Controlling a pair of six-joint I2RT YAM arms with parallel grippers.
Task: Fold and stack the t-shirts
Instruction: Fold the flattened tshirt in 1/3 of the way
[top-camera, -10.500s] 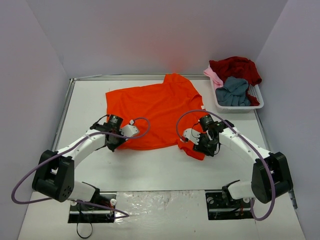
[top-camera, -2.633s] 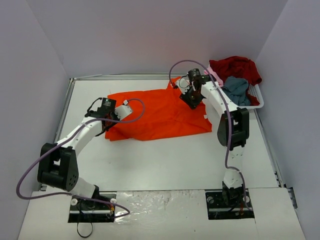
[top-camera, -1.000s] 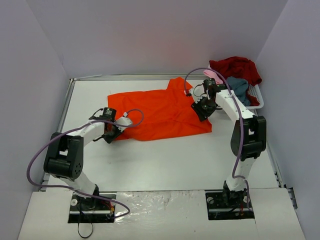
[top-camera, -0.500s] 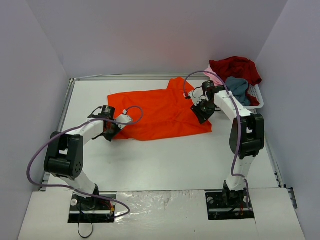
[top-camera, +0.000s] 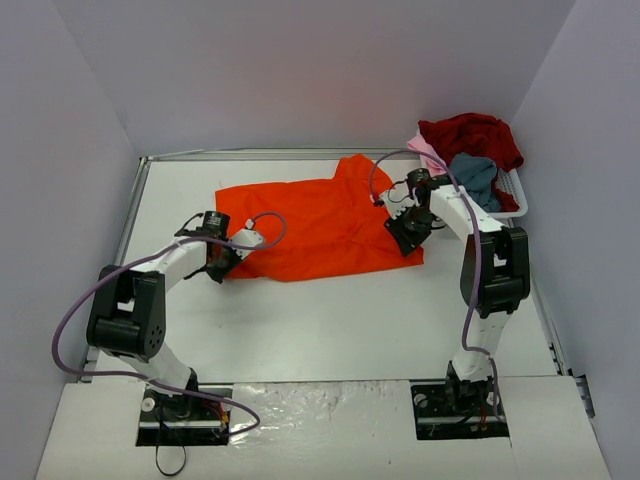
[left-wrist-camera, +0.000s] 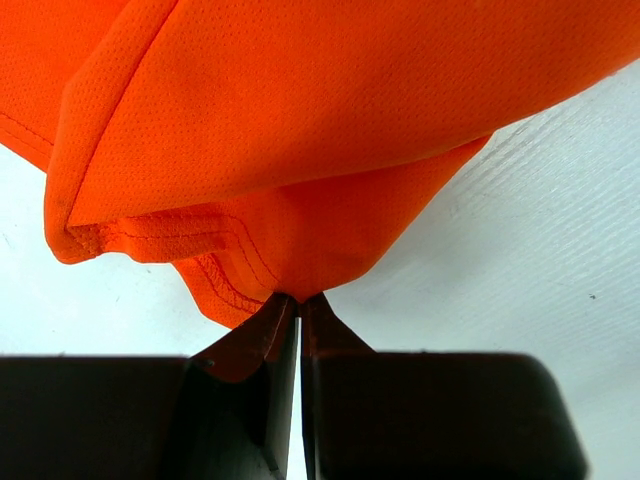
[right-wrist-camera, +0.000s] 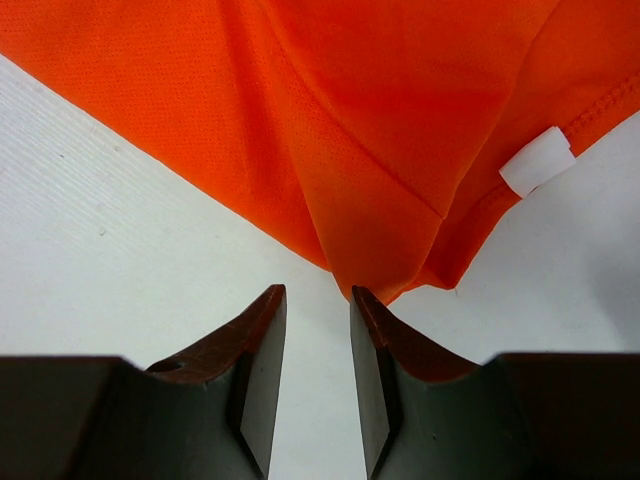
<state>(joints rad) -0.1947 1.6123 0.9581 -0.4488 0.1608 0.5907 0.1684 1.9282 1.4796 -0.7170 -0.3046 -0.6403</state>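
My right pincer (right-wrist-camera: 318, 296) has drifted lower-right, released beside the orange t-shirt (top-camera: 320, 225), folded mid-frame on the worktop (top-camera: 330, 320); my left pincer (left-wrist-camera: 298, 298) clenches its lower-left corner. Pulling there could undo the fold.

The bright orange-red soft cloth t-shirt (left-wrist-camera: 300, 120) runs off the top edge of both wrist views. The left claw (left-wrist-camera: 298, 300) hides the bit of hem it pinches. From above, the pale pink cloth t-shirt (top-camera: 424, 146) shows only as a sliver beside the dark red cloth t-shirt (top-camera: 470, 135).
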